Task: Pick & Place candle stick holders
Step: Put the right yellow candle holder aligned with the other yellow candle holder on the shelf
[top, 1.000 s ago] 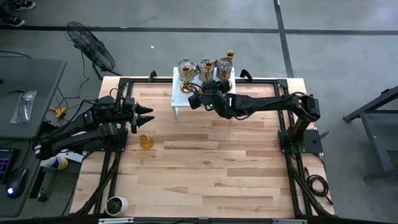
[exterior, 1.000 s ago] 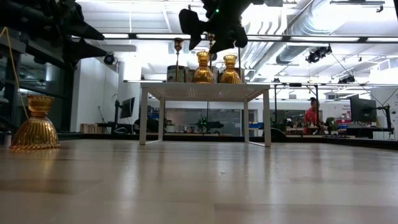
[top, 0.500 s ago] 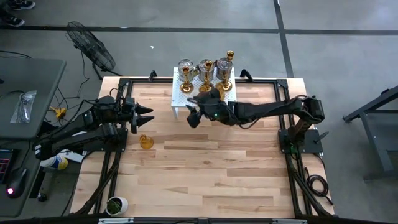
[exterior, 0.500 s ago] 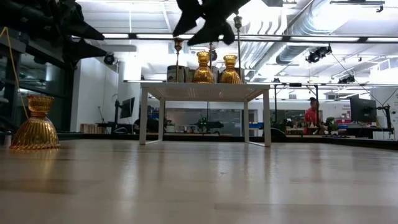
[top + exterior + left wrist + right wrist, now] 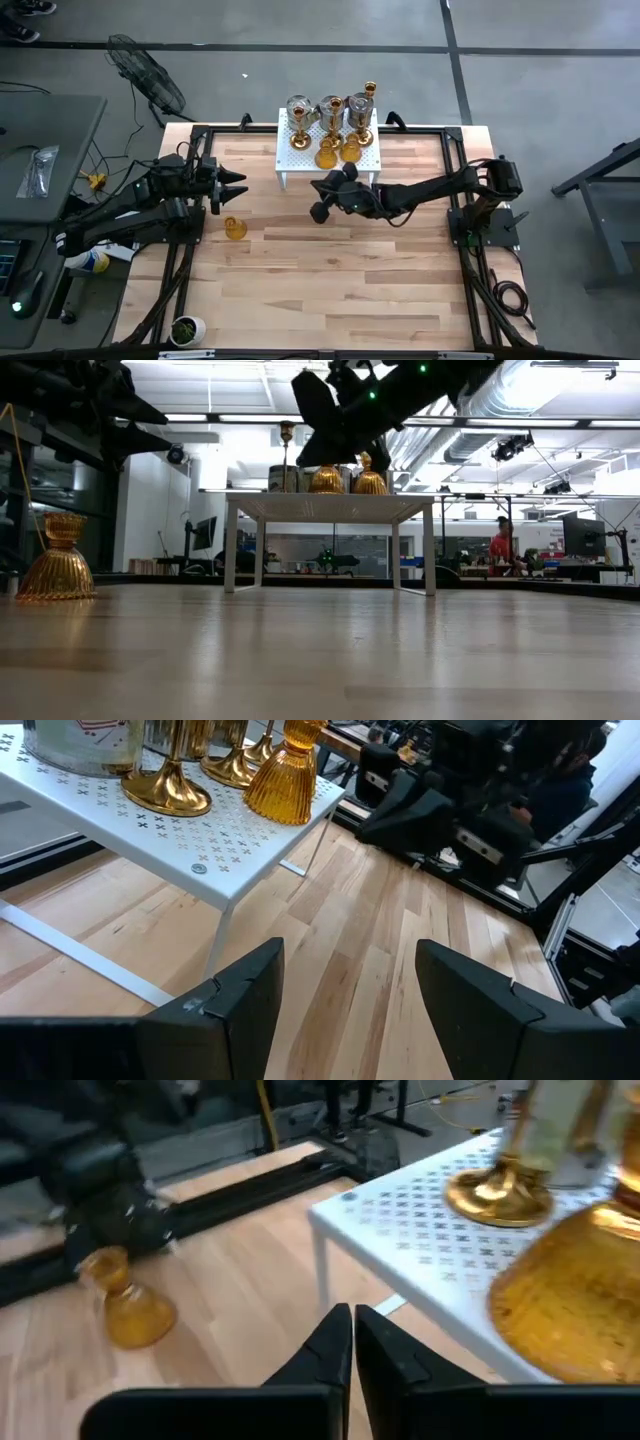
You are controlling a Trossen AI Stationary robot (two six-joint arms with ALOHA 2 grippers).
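Right gripper empty, fingers closed, amber holder well off ahead; glass: fragile, slippery; grip at neck.

One amber glass holder stands alone on the table, wide base down. On the white stand: two amber cups upright at front, gold stemmed ones behind.

Pale wood-plank table, matt white perforated metal stand (glossy gold stemmed holders), ribbed amber glass cup.
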